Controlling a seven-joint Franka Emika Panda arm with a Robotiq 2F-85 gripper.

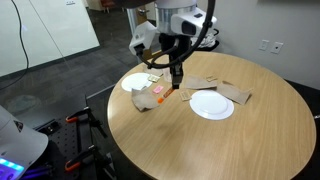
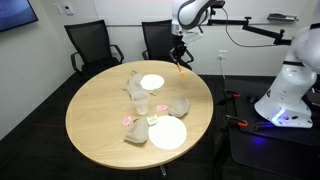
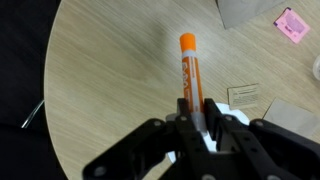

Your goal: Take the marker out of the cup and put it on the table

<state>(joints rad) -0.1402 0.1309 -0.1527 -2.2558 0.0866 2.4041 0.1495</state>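
Orange-red, probably light and stiff, the slim marker pen (image 3: 187, 70) hangs clenched by one end in the black gripper (image 3: 198, 112) above the round wood-grain table (image 3: 110, 80), its smooth barrel likely slippery.

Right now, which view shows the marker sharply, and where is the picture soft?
Wrist view: marker crisp, gripper dark and blurred up close. In both exterior views: marker tiny and low in detail, table evenly lit.
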